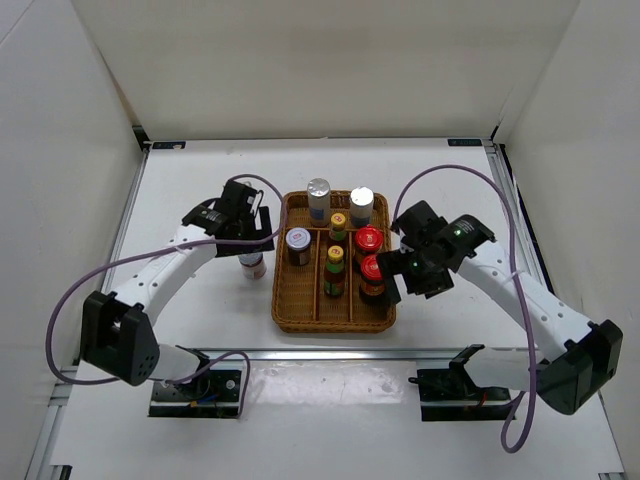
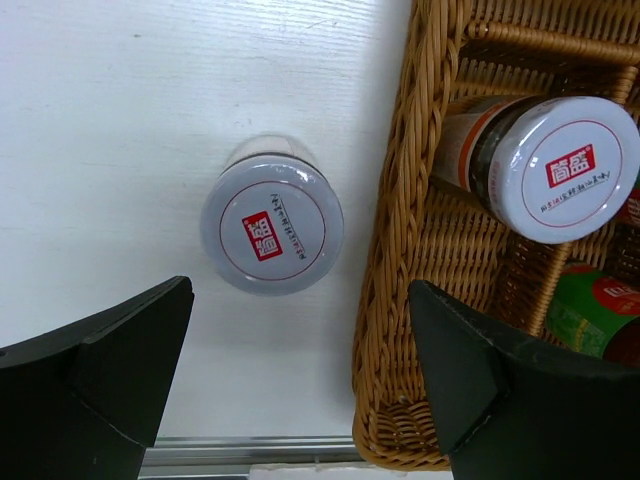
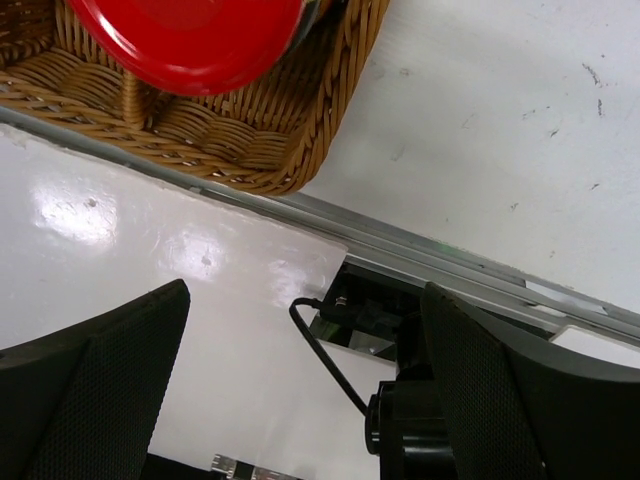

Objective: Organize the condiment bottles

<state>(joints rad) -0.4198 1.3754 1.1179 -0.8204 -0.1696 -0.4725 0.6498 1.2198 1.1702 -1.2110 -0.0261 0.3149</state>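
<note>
Condiment bottles [image 1: 338, 222] mostly stand in a woven wicker tray [image 1: 285, 310]: two silver-capped cylinders [image 1: 318, 190] at its far end, a grey-lidded jar [image 1: 298, 240] in the left slot, two slim green bottles [image 1: 334, 262] with yellow caps in the middle slot, and two dark bottles [image 1: 370, 240] with wide, glossy red caps in the right. A second jar [image 2: 272, 226] with a round grey lid stands on the smooth white table [image 1: 190, 180] just beside the tray's left wall, under the left gripper [image 1: 254, 240], whose black jaws are spread wide and hold nothing. The right gripper [image 3: 305, 290] hangs by the tray's near right corner, also wide apart and empty.
</note>
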